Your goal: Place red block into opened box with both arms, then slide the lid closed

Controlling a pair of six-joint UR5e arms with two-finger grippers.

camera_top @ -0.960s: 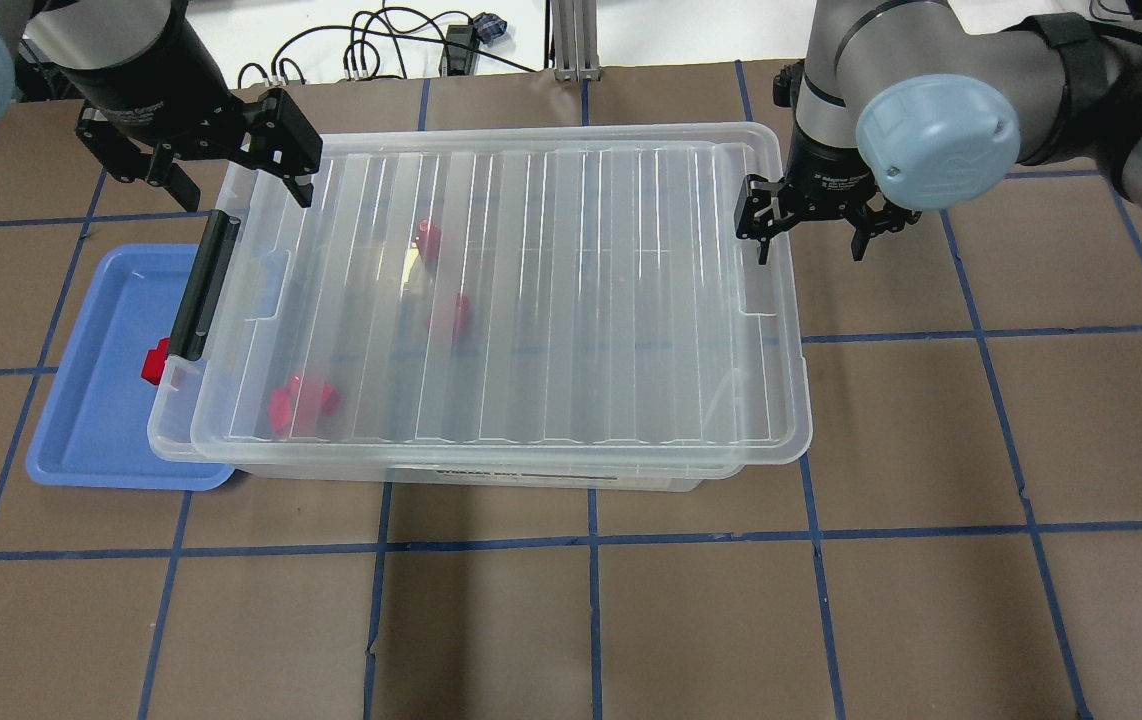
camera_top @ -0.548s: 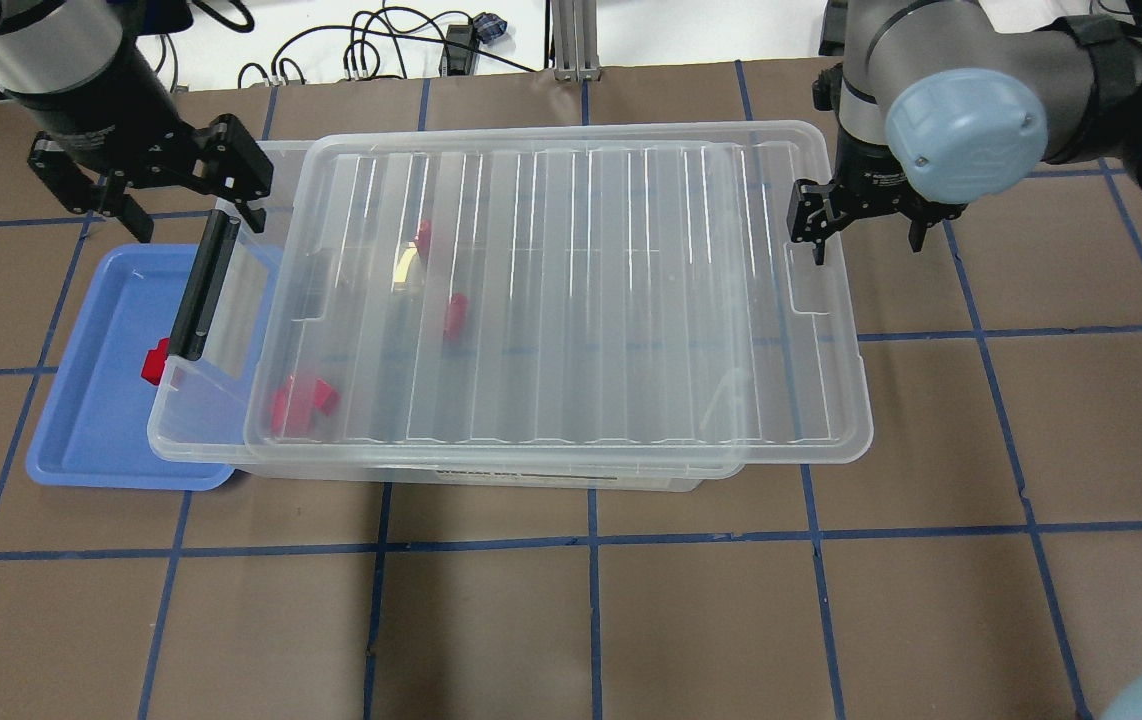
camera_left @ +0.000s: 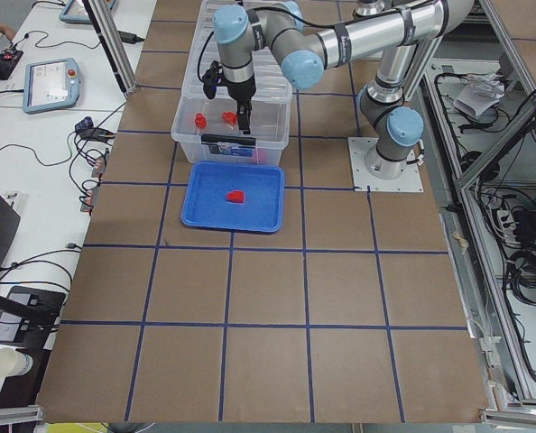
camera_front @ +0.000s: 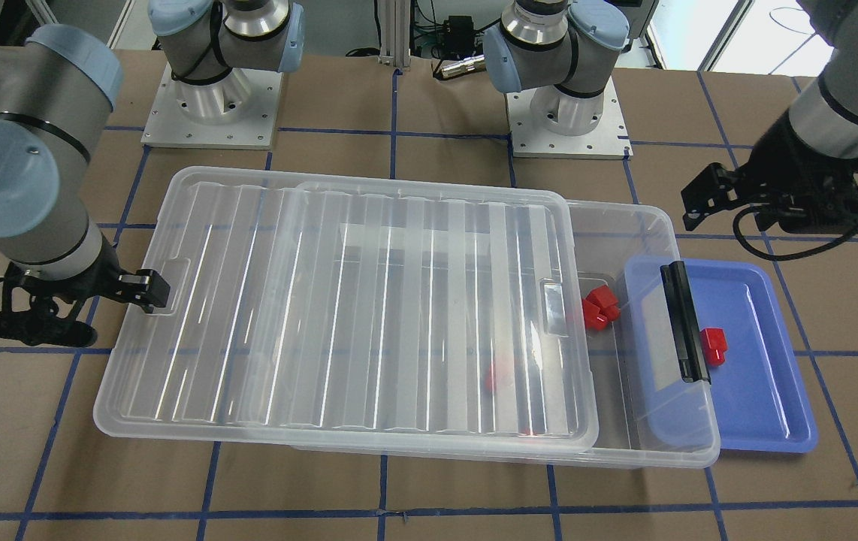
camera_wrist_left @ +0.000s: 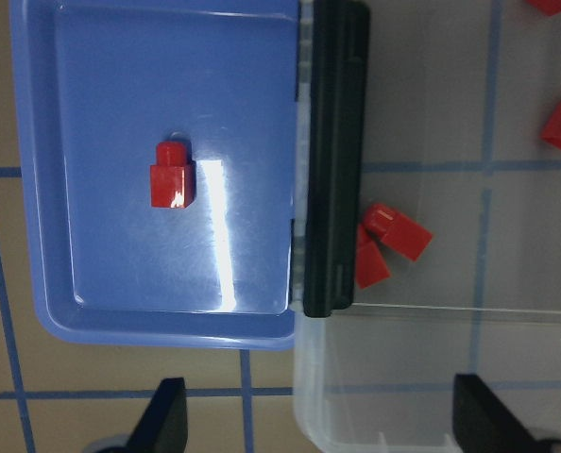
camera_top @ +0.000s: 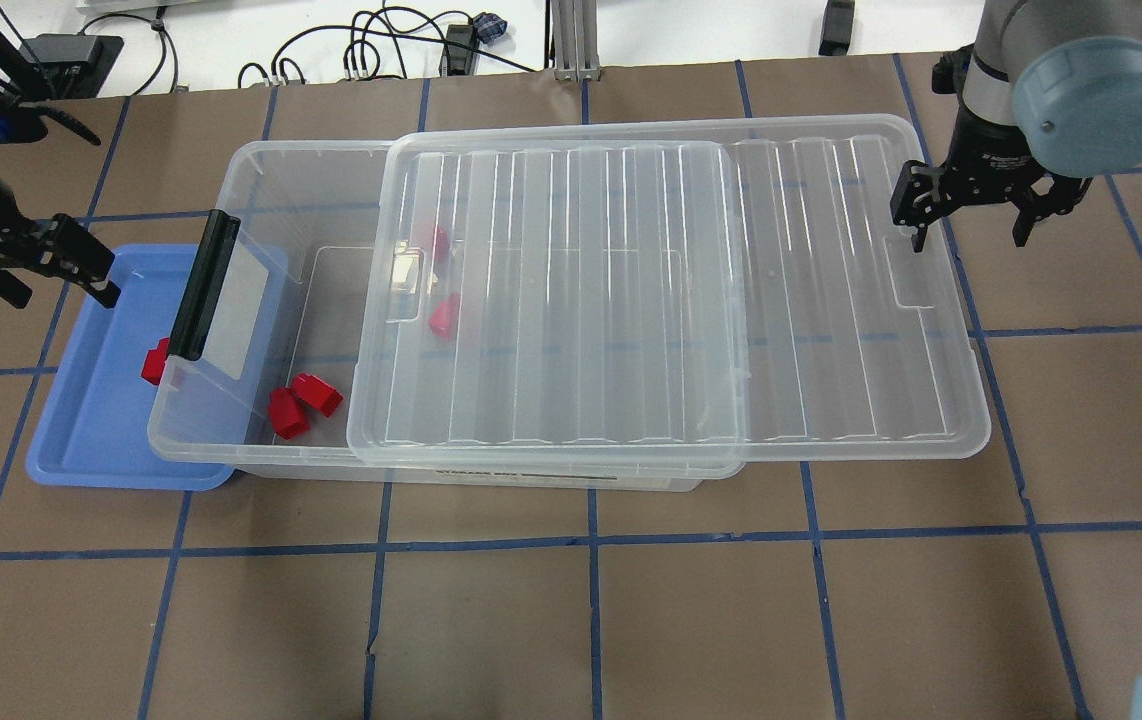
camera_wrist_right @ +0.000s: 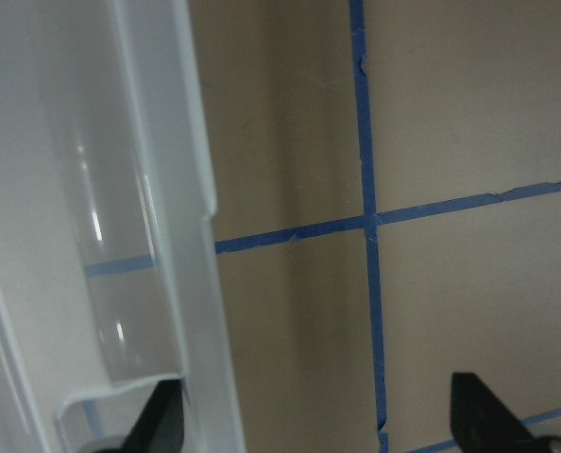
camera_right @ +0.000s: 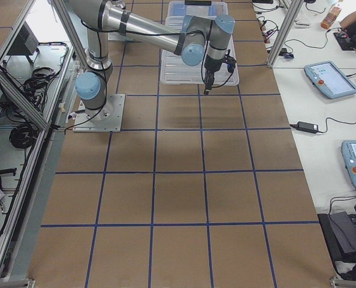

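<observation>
Brown papered table (camera_top: pixel 591 620) before you: the box (camera_top: pixel 301 148) holds 4 other red blocks (camera_top: pixel 303 403), and its lid (camera_top: pixel 671 300) sits offset, leaving the latch end uncovered. 1 red block (camera_wrist_left: pixel 172 175) lies in the blue tray (camera_top: pixel 81 440). The left gripper (camera_top: pixel 51 285) hangs by the tray, fingers spread; the right gripper (camera_top: pixel 968 225) is spread too, 1 finger at the lid's end.

The lid (camera_top: pixel 671 300) now lies farther toward the tabletop's right edge, baring the latch end of the box (camera_top: pixel 261 152). The right gripper (camera_top: pixel 968 236) has followed it, and the left gripper (camera_top: pixel 61 290) is farther toward the left edge.

The label (camera_top: pixel 531 476) on the box (camera_top: pixel 311 148) (small, blurred) cannot be read.
</observation>
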